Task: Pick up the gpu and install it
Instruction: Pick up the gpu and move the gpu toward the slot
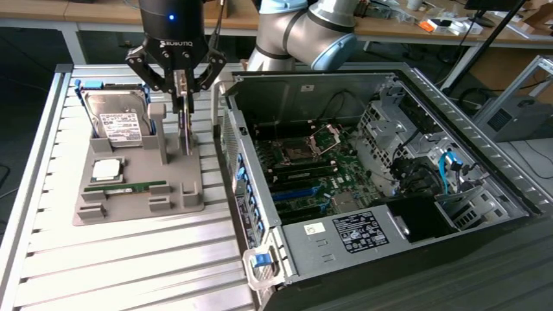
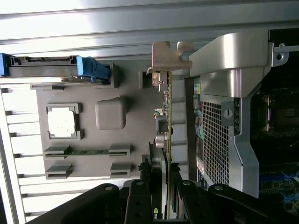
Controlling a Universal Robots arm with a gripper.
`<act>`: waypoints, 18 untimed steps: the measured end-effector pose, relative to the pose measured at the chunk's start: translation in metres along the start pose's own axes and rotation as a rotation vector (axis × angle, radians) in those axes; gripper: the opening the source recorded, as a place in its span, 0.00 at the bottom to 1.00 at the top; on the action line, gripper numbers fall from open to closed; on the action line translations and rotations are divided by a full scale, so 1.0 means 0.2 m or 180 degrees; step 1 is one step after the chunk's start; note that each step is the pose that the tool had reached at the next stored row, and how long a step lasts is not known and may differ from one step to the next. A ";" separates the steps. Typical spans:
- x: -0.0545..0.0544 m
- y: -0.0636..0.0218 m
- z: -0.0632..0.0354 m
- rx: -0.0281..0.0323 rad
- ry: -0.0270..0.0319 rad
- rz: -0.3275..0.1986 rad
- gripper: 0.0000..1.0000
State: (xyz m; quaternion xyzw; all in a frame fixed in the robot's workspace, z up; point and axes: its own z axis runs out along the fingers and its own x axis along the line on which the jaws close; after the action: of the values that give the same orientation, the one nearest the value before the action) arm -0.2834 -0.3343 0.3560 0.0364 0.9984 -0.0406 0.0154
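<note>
The gpu is a thin green card with a silver bracket at one end. It stands on edge, upright, among the posts of the grey holder tray. My gripper comes down on it from above and is shut on its upper edge, one black finger on each face of the gpu. Whether the card's lower edge still rests in the holder I cannot tell. To the exterior view's right lies the open computer case, its motherboard exposed.
On the holder tray are a silver hard drive, a square CPU and a narrow RAM stick. The case's perforated rear wall stands close beside the card. Everything rests on a ribbed metal table.
</note>
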 end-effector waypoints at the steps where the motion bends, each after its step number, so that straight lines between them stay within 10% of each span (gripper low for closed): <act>1: 0.00 0.000 -0.001 0.0000 0.0000 0.0000 0.27; 18: 0.00 -0.003 -0.034 0.0000 0.0000 0.0000 0.27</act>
State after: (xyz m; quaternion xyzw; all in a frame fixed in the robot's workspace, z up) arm -0.2834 -0.3343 0.3628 0.0364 0.9984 -0.0406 0.0154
